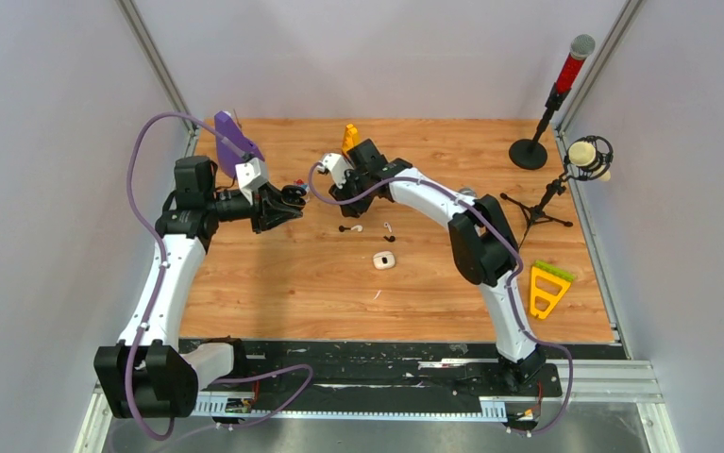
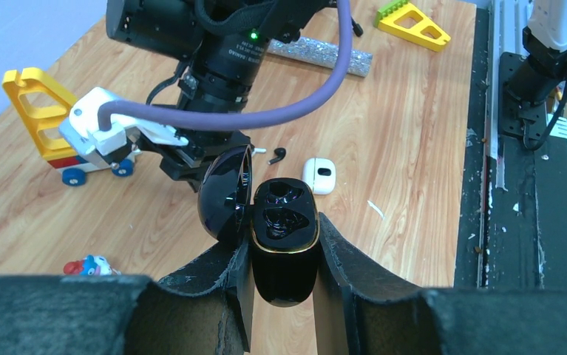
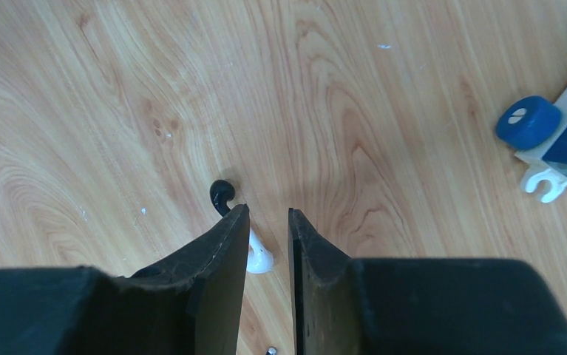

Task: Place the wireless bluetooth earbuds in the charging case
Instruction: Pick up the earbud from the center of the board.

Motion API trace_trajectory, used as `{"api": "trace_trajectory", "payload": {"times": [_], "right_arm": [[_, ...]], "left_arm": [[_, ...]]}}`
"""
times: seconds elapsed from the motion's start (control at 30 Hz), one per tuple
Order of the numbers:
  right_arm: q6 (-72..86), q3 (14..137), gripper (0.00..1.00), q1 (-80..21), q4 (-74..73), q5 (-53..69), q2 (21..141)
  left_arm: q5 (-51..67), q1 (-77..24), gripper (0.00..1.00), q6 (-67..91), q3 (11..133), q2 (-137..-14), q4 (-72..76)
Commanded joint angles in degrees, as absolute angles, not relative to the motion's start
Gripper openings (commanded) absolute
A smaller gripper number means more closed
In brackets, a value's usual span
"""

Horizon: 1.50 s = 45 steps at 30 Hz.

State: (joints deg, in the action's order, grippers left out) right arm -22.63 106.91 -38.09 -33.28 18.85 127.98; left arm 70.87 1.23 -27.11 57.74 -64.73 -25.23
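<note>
My left gripper [image 1: 292,196] [image 2: 284,222] is shut on a glossy black charging case [image 2: 284,248] and holds it above the table with its lid [image 2: 225,194] swung open to the left. Whether its two dark wells hold anything I cannot tell. My right gripper [image 1: 326,185] [image 3: 265,211] hovers just beyond the case, jaws a narrow gap apart with nothing between them. Below it lie a black earbud [image 3: 221,197] [image 1: 344,227] and a white earbud [image 3: 259,259] [image 1: 356,227], the white one partly behind my left finger. Another white earbud [image 1: 388,226] lies to the right.
A closed white case [image 1: 383,260] [image 2: 318,175] lies nearer the arms, with a thin white sliver [image 1: 375,295] in front. A yellow wheeled toy [image 2: 40,111] [image 3: 554,140], purple block [image 1: 235,142], silver bar [image 2: 321,52], yellow triangle [image 1: 547,288] and two microphone stands [image 1: 542,132] surround the work area.
</note>
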Motion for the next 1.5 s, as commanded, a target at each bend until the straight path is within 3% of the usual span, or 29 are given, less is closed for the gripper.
{"api": "trace_trajectory", "payload": {"times": [0.0, 0.57, 1.27, 1.47], "right_arm": [[-22.47, 108.54, 0.27, -38.47, -32.69, 19.49, 130.33], [-25.89, 102.80, 0.27, -41.00, -32.87, 18.93, 129.38], [-22.68, 107.48, 0.27, -42.09, -30.54, 16.52, 132.55], [-23.03, 107.43, 0.32, -42.00, -29.89, 17.67, 132.48]], "left_arm": [[71.73, 1.54, 0.09, -25.99, 57.45, -64.26, -23.00], [71.55, 1.58, 0.09, -25.37, 56.95, -63.89, -21.92], [71.55, 1.52, 0.09, -25.11, 56.85, -64.06, -21.47], [71.43, 1.57, 0.09, -25.22, 56.73, -63.77, -21.41]]}}
